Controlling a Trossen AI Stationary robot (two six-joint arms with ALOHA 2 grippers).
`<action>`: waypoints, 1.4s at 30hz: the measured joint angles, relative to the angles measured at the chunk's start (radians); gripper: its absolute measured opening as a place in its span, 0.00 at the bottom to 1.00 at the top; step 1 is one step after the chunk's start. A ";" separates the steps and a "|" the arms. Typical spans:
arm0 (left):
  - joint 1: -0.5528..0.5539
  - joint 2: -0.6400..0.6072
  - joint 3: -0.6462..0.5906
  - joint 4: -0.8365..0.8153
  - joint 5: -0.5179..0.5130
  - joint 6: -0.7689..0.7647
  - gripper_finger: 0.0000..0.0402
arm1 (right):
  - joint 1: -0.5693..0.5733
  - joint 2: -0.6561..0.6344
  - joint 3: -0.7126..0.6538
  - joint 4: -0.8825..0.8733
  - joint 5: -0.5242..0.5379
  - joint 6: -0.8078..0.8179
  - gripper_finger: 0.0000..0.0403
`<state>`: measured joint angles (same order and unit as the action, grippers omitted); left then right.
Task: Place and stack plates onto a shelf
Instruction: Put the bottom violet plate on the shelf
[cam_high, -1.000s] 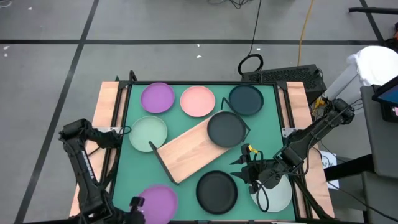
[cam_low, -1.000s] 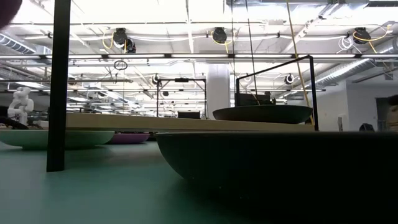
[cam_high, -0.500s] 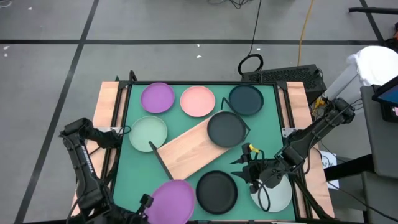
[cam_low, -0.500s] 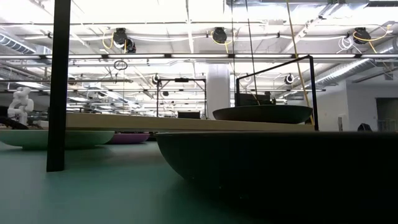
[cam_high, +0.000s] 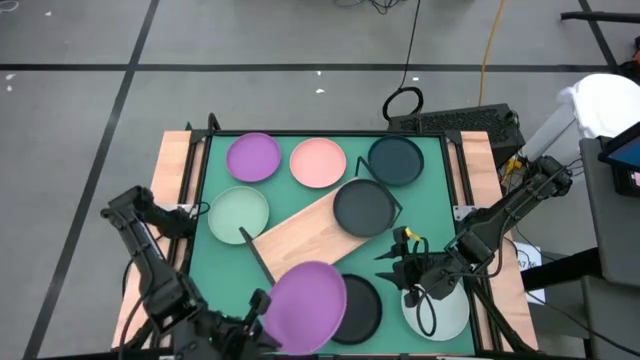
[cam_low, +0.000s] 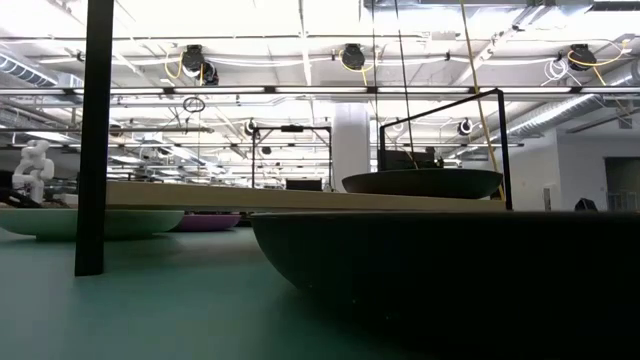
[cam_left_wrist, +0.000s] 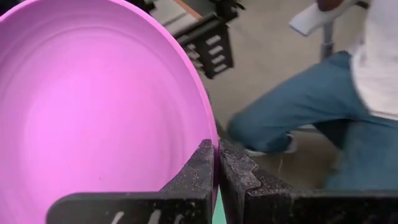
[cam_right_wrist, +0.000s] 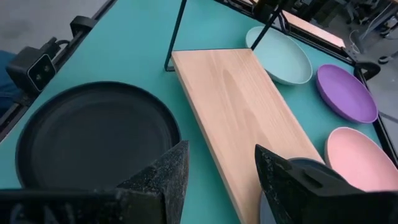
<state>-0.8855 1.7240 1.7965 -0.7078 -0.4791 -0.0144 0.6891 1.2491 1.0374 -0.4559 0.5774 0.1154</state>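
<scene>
My left gripper (cam_high: 262, 304) is shut on a purple plate (cam_high: 306, 293), carried above the shelf's near end and part of the black plate (cam_high: 362, 305). The shelf (cam_high: 305, 240), a light wooden board with black wire ends, lies slantwise on the green table and bears a dark plate (cam_high: 364, 207) at its far end. My right gripper (cam_high: 398, 270) hovers open at the near right, beside a pale plate (cam_high: 447, 314). A second purple plate (cam_high: 253, 157), a pink one (cam_high: 318, 162), a dark teal one (cam_high: 396, 160) and a mint one (cam_high: 240, 212) rest flat on the table. My left gripper pinches the purple plate's rim (cam_left_wrist: 210, 134) between its two fingers (cam_left_wrist: 200, 165), one on the inner face and one on the outer. It comes from the table's near-left side. The plate is lifted clear, its hollow face upward.
The table has raised wooden side rails (cam_high: 172, 160). The shelf's wire end (cam_high: 250, 255) stands close under the carried plate. Bare board (cam_right_wrist: 242, 106) lies between the dark plate and the near end. A person in jeans (cam_left_wrist: 323, 118) sits beyond the table.
My left gripper has carried the purple plate from the table's near left corner up and toward the right and far side. The plate now hangs over the shelf's near end and the black plate. The right arm has kept still.
</scene>
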 joint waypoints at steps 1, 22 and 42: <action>0.014 -0.001 0.010 0.000 -0.009 0.025 0.02 | 0.000 0.000 0.000 0.000 0.004 -0.002 0.41; 0.310 -0.001 -0.113 0.090 -0.098 0.026 0.02 | 0.147 -0.095 0.000 -0.167 0.212 0.161 0.41; 0.388 -0.001 -0.288 0.143 -0.133 -0.456 0.02 | 0.151 -0.095 0.000 -0.171 0.212 0.172 0.41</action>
<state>-0.4973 1.7226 1.5080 -0.5653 -0.6117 -0.4702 0.8398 1.1538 1.0374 -0.6266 0.7895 0.2870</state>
